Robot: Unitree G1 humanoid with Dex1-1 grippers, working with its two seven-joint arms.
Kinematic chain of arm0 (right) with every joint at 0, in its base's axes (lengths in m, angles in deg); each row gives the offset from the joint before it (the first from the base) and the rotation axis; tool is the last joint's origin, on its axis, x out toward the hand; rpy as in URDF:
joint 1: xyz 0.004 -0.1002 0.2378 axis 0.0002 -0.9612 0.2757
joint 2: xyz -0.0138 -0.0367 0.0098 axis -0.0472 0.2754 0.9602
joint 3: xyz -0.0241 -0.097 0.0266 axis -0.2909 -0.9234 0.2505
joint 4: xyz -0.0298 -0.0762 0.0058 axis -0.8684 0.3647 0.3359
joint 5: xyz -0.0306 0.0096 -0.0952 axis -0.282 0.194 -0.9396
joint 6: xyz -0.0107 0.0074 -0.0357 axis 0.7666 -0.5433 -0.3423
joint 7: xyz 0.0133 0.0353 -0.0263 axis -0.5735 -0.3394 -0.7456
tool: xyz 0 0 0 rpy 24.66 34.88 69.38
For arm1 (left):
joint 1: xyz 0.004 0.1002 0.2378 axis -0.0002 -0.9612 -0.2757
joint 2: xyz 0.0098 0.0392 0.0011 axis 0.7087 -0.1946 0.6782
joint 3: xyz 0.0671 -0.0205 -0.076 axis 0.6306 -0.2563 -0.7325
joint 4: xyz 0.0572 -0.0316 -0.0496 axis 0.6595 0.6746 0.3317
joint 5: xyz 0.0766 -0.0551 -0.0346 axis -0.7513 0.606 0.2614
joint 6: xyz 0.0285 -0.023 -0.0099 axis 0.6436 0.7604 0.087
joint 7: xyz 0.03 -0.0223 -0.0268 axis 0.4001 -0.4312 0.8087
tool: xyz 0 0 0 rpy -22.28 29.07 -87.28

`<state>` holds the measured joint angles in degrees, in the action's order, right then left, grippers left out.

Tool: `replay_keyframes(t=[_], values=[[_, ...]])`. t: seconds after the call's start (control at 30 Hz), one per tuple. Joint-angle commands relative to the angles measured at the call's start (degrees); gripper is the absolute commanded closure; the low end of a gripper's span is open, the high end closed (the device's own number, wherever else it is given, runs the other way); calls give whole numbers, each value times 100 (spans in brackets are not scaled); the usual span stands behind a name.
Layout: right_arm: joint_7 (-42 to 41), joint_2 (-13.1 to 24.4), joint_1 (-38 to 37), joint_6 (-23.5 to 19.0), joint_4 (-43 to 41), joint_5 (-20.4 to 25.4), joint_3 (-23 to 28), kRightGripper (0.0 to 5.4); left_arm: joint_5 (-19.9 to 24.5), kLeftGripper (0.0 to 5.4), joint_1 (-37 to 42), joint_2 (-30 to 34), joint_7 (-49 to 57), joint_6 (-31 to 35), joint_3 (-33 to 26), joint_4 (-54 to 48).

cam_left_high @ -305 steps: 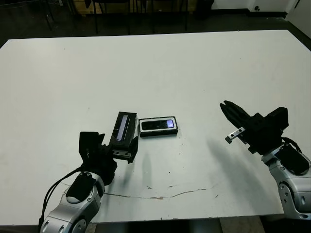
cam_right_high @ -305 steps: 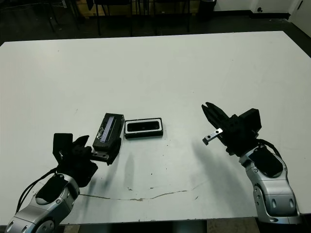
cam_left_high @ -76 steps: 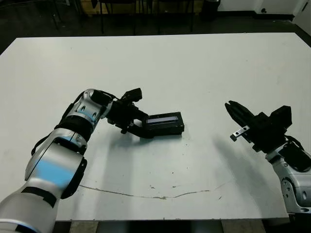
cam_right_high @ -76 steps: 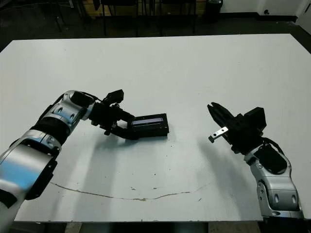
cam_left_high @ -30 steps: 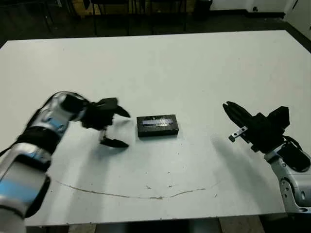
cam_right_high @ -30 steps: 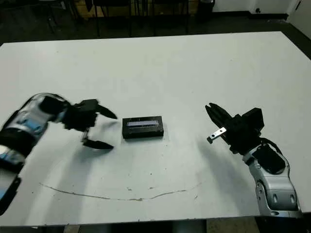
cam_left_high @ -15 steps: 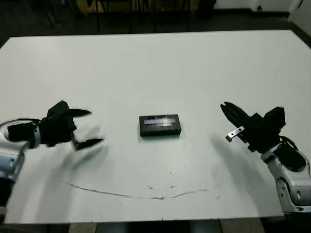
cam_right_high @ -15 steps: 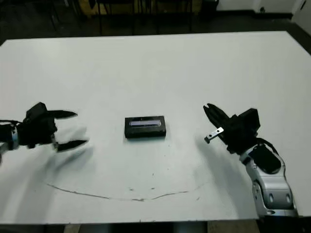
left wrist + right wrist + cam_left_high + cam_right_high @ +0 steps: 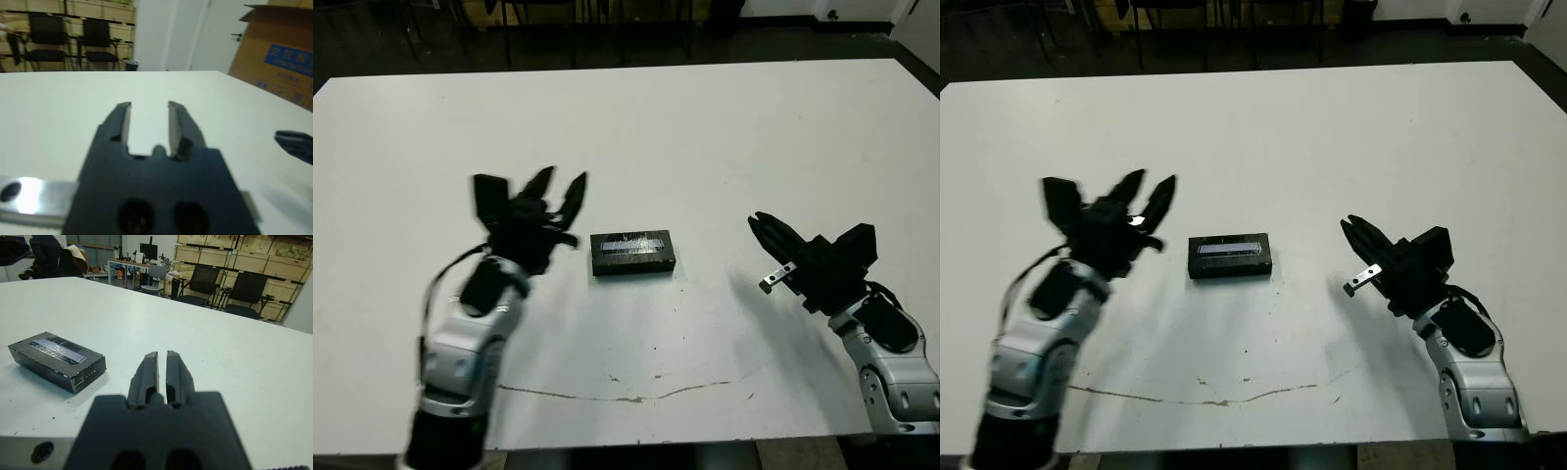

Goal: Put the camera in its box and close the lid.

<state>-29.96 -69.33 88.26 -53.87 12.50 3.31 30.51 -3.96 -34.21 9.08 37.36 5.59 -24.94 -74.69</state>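
**Lid down, left arm pulled clear**

Lid (image 9: 632, 244) now sits flat on the box (image 9: 633, 262), pale strip up, at the middle of the white table (image 9: 705, 137). The camera cannot be seen and is presumably shut inside. A couple of seconds ago the left gripper (image 9: 560, 188) was at the box's left end, pressing the lid home; it has since swung away and now hangs raised just left of the box, fingers spread and holding nothing. That suggests the task is essentially finished, unless the lid is not fully seated.

The right gripper (image 9: 1349, 228) waits well to the box's right, as it has all along, fingers nearly together around nothing.

The right wrist view shows the box's side wall, where lid and box look flush. The left wrist view misses the box entirely and shows bare table between its parted fingers (image 9: 121, 117).
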Motion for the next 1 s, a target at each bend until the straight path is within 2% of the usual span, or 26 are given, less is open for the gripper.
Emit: replay_keyframes(t=[0.03, 0.2, 0.47, 0.6, 0.73, 0.9, 1.0], values=[[98, -2, -141, -200, -112, -73, -41, 540, -212, 436, 143, -209, 222, 444, 299, 356], [137, 9, -190, -372, -205, -6, -24, 540, -340, 534, 216, -733, 604, 786, 461, 915], [262, -18, -306, -589, -485, -11, -67, 540, -689, 538, -387, -597, 566, 348, 898, 1819], [272, -20, -322, -560, -476, -35, -91, 540, -845, 538, -446, -615, 859, 391, 726, 2349], [324, -43, -365, -650, -540, -11, -89, 540, -772, 538, -350, -647, 973, 650, 455, 2719], [256, -30, -367, -444, -426, -77, -100, 540, -817, 538, -422, -552, 917, 742, 471, 2740], [324, -30, -414, -503, -555, -107, -115, 540, -814, 538, -517, -422, 799, 718, 515, 2488]])
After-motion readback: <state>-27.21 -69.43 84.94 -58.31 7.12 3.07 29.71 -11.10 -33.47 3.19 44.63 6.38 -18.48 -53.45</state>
